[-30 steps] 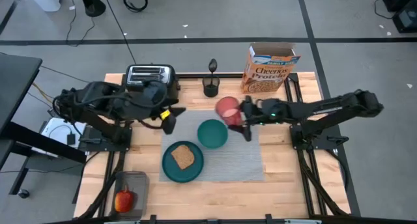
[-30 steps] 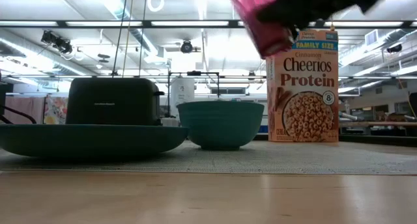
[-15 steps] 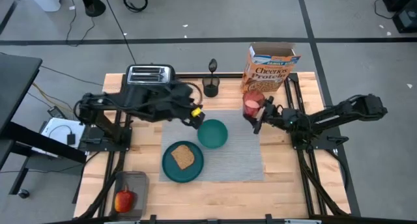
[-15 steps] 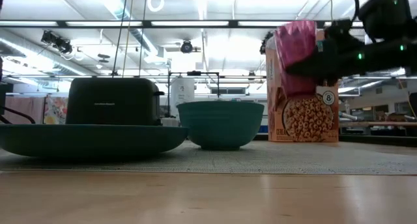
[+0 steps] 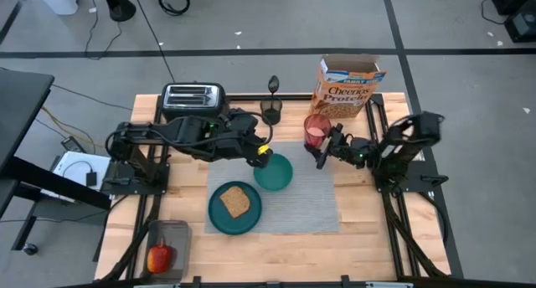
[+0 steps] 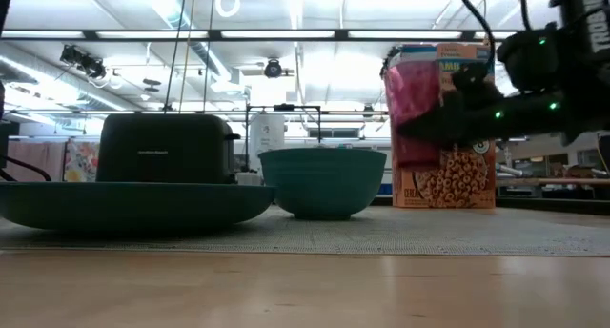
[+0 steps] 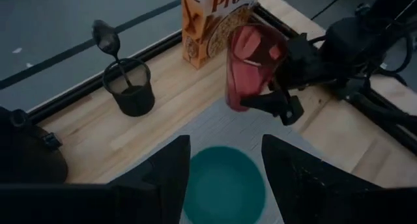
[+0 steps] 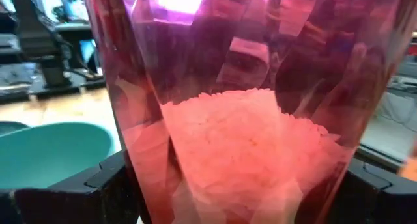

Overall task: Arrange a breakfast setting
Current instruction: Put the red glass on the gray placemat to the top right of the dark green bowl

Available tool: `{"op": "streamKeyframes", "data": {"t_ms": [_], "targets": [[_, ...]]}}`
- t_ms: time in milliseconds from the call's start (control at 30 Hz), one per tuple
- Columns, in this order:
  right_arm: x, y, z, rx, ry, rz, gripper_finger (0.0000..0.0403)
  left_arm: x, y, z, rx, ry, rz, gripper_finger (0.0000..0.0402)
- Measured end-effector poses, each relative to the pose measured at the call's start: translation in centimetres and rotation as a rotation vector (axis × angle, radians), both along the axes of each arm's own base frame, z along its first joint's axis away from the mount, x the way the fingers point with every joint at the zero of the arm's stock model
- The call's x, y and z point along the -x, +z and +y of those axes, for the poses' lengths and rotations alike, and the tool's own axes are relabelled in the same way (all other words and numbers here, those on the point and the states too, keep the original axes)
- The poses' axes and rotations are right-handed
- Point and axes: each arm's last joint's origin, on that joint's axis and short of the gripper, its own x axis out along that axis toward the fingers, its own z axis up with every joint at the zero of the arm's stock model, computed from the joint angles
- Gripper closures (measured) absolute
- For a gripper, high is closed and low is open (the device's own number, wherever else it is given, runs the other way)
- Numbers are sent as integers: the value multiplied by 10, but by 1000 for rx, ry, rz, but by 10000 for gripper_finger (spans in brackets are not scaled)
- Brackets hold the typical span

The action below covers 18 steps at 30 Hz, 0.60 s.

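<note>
Only readable txt is on the Cheerios box (image 5: 345, 90): high view shows "Cheerios" w/ "Protein" under it on the front panel. Left wrist view catches just "Pro…" of the same wording. Low view: box mostly behind the pink cup (image 6: 416, 113), lettering there not legible. Toaster (image 6: 165, 149) badge too small to read.

the overhead view was evenly and brightly lit, with only soft, short shadows under the arms on the pale wooden table (image 5: 360, 221). in the low view long ceiling light strips (image 6: 172, 34) glared white, and the nearest stretch of tabletop lay out of focus. the pink cup (image 6: 416, 113) glowed where light passed through it, and in the right wrist view it filled the picture, blurred, with a bright flare near its rim. the left wrist view was dimmer, its own fingers (image 7: 159, 185) dark and soft-edged.
</note>
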Motion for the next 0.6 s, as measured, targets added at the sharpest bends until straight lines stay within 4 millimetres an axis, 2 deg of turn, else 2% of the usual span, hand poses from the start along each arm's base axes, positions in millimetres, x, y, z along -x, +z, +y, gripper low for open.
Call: {"op": "streamKeyframes", "data": {"t_ms": [100,300,600], "targets": [[-8,-14,-1,-13,31,80,52,3,-2,0,-8,-1,38,205],[-21,-26,-2,-6,85,138,52,8,-6,1,-20,-1,112,205],[-37,-30,-9,3,84,126,52,11,-7,-2,-29,-18,140,205]]}}
